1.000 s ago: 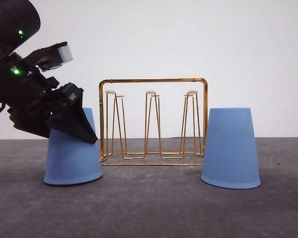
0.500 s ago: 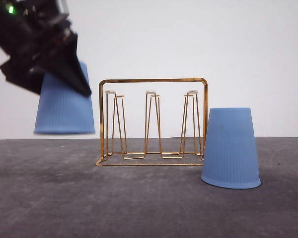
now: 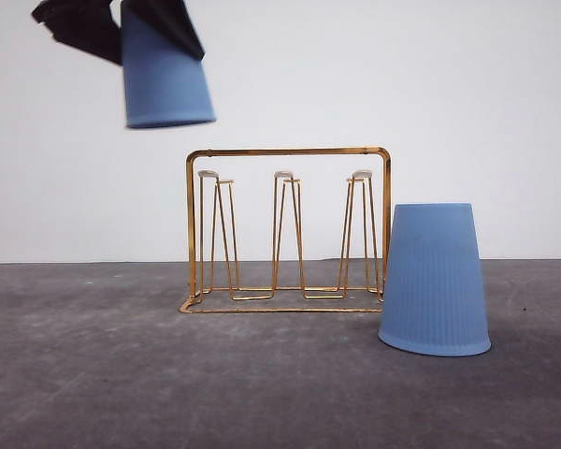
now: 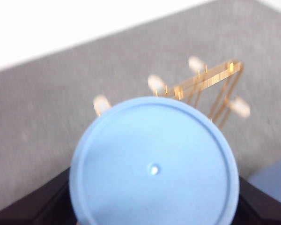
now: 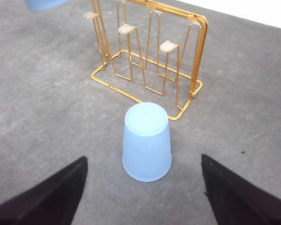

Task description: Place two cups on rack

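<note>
My left gripper [image 3: 155,54] is shut on a light blue cup [image 3: 166,79], held upside down high in the air, above and just left of the rack's left end. In the left wrist view the cup's round base [image 4: 153,168] sits between the dark fingers [image 4: 33,208], with the blurred rack [image 4: 210,82] below. The gold wire rack [image 3: 288,151] stands mid-table with white-tipped pegs. A second cup [image 3: 435,281] stands upside down on the table just in front of the rack's right end. My right gripper [image 5: 144,159] is open, short of that cup [image 5: 146,143].
The table is a dark grey mat [image 3: 122,393] with a white wall behind it. Bare floor lies left of the rack and in front of it.
The left gripper has lifted the left cup off the table, carrying it up and to the right to above the rack's left end. The right cup and rack have not moved.
</note>
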Motion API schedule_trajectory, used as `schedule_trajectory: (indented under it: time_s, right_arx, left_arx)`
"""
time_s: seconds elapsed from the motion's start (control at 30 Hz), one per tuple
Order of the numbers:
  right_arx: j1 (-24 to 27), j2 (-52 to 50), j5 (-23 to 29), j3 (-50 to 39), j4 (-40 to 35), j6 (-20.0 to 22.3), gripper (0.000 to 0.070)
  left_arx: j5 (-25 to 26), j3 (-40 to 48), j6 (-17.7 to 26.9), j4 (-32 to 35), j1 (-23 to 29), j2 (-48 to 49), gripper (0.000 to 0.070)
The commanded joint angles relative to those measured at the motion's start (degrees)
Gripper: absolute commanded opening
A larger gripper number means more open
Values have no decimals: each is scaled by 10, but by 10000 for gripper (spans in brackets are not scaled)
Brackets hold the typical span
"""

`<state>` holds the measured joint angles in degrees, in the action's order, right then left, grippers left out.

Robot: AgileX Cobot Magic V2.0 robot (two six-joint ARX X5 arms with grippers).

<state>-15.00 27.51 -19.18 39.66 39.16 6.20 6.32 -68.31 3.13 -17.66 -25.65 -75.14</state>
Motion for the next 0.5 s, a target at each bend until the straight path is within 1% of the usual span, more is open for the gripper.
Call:
schedule_trajectory:
  time_s: [0.0, 0.47]
  right_arx:
    - [-2, 2, 1, 4, -6, 2, 493]
    - [-2, 2, 1, 4, -6, 3, 493]
  left_arx:
    - [-1, -13, -13, 12, -5, -23, 353]
    - [-8, -13, -8, 70, -7, -199, 353]
